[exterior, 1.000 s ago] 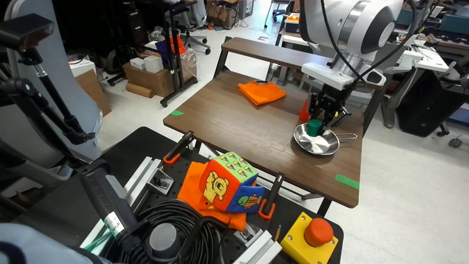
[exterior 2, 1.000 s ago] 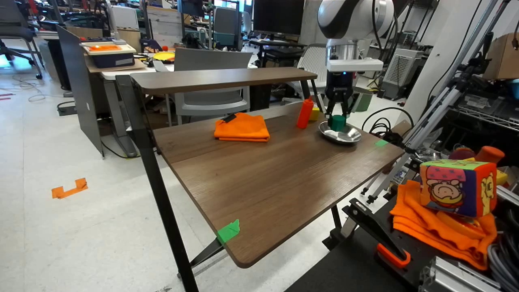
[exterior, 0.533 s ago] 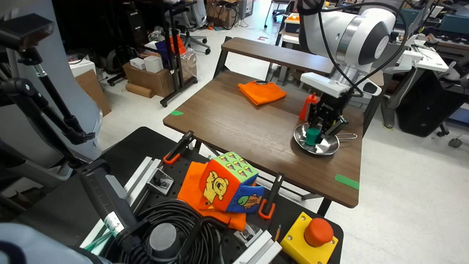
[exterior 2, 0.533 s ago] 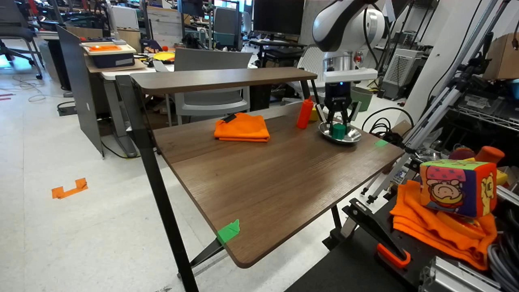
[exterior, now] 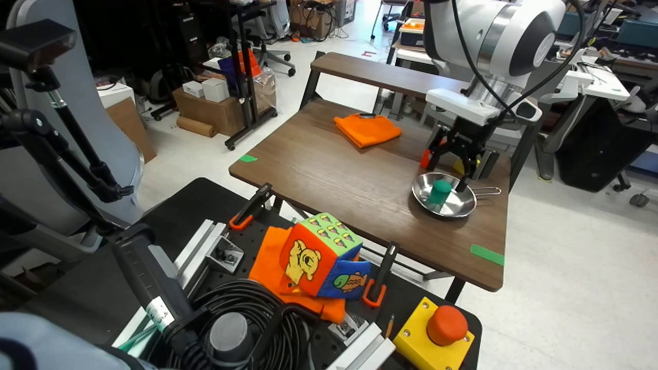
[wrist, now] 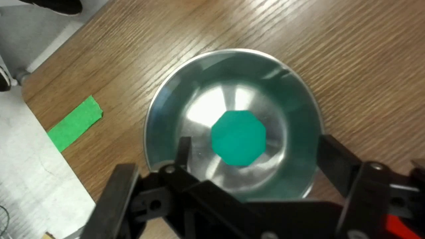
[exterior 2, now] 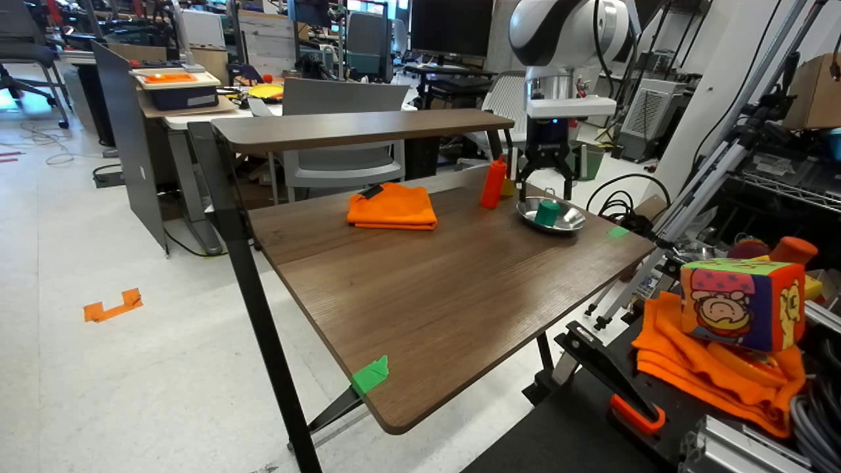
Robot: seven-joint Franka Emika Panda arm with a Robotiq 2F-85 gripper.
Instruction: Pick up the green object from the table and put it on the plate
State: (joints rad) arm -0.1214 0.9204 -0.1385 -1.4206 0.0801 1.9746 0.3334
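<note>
The green object [wrist: 238,137] rests inside the shiny metal plate [wrist: 300,103], near the middle of its floor; its octagonal top faces the wrist camera. In both exterior views the green object [exterior: 440,192] [exterior 2: 546,212] stands upright. The plate [exterior: 457,206] sits on the brown table [exterior: 329,169] by the edge nearest the arm. Above the plate my gripper [exterior 2: 545,196] stands open, its fingers spread wide on either side of the block and apart from it. Nothing is held between the fingertips. In the wrist view the gripper [wrist: 254,147] covers the plate's lower rim.
Close beside the gripper stands a red bottle [exterior 2: 493,184], with a yellow block [exterior 2: 508,187] partly hidden behind it. A folded orange cloth [exterior: 367,130] lies farther along the table. The plate's wire handle [exterior: 488,191] sticks out toward the table edge. A raised shelf [exterior 2: 361,128] runs along one side.
The gripper carried the green object down into the plate, then let go of it. The jaws have opened wide and the hand has risen a little, leaving the block behind.
</note>
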